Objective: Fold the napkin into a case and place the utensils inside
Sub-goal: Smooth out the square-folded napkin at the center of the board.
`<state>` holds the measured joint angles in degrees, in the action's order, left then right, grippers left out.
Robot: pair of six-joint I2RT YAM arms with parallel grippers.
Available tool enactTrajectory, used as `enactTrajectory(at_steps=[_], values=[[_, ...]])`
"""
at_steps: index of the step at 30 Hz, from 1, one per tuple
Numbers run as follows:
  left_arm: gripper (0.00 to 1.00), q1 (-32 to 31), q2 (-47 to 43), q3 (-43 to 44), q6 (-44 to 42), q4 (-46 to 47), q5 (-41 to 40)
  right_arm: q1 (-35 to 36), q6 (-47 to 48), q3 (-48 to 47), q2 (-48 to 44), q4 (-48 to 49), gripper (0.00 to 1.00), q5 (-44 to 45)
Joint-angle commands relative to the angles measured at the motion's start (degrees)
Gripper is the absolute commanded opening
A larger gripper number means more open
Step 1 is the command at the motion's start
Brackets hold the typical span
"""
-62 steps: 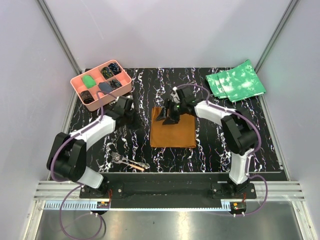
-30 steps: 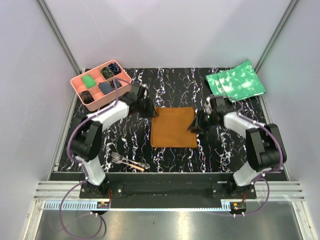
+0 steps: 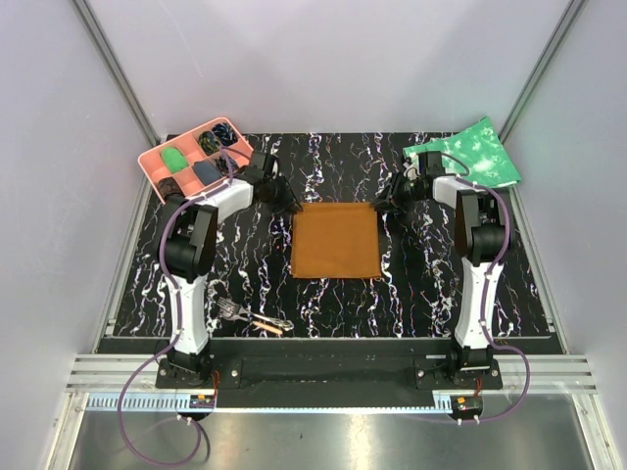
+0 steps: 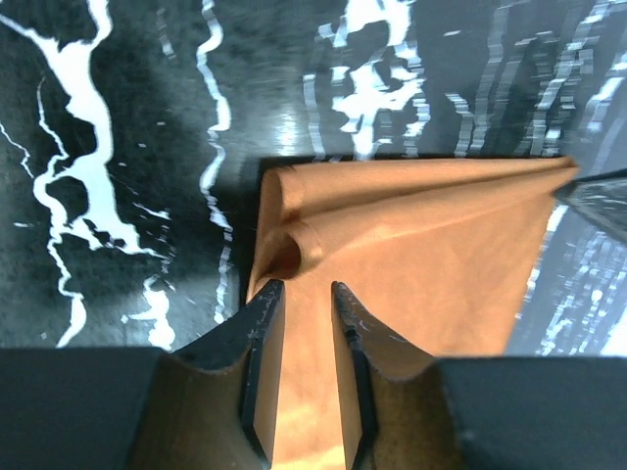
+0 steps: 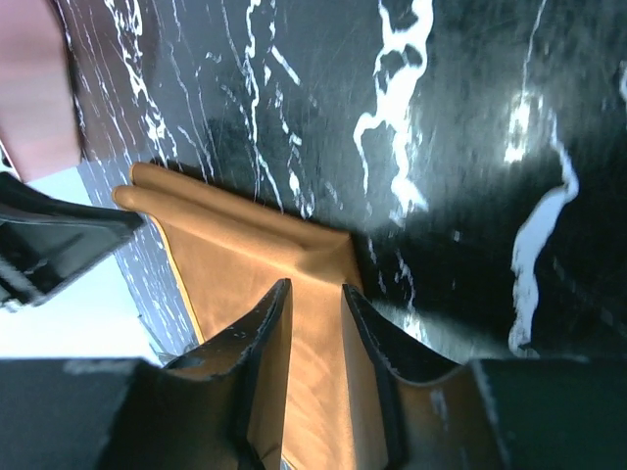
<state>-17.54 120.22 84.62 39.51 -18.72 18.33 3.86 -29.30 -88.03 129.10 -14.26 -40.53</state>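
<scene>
At the left gripper's (image 3: 287,204) fingertips sat the far-left corner of the napkin (image 3: 336,242), beneath slightly parted jaws; the right gripper (image 3: 382,207) was likewise parted at the far-right corner. Bare table (image 3: 333,166) lay open beyond both (pink tray (image 3: 196,162) just behind the left arm, green cloths (image 3: 465,157) behind the right). The rust-brown cloth spread flat nearward from the fingers, its far edge creased between them. The utensils (image 3: 253,318) lay well nearward of the left gripper.

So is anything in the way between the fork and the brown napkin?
Nothing visible. The fork lies at the front left of the table, the napkin in the middle, with only bare tabletop between them.
</scene>
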Motion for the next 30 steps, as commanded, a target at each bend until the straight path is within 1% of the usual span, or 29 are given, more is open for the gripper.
enactTrajectory(at_steps=[1, 6, 11, 15, 23, 27, 30], values=[[0.29, 0.1, -4.4, 2.6, 0.9, 3.8, 2.9, -0.1, 1.2, 1.6, -7.4, 0.1, 0.37, 0.5], [0.27, 0.3, -0.5, 4.3, 2.5, 4.1, 3.8, 0.0, -0.1, 3.1, -10.4, 0.3, 0.38, -1.0], [0.26, 0.7, 2.3, 5.2, 2.5, 4.4, 3.4, 0.1, -1.2, 2.6, -7.6, 2.0, 0.37, -2.7], [0.25, 1.1, 4.8, 8.8, 1.6, 3.0, 3.0, 0.1, -2.2, -0.3, -3.5, 3.4, 0.34, -2.6], [0.25, 2.8, 9.4, 11.7, 0.1, 0.9, 1.5, 0.2, -1.6, -8.6, 4.3, 2.2, 0.33, -1.4], [0.25, 2.8, 10.6, 12.3, -1.7, -0.9, 0.2, 0.1, -0.6, -11.8, 5.5, 0.2, 0.33, -0.4], [0.26, 2.8, 10.6, 12.1, -2.9, -1.7, -0.4, 0.2, 1.7, -14.4, 3.4, -4.5, 0.34, 2.9]])
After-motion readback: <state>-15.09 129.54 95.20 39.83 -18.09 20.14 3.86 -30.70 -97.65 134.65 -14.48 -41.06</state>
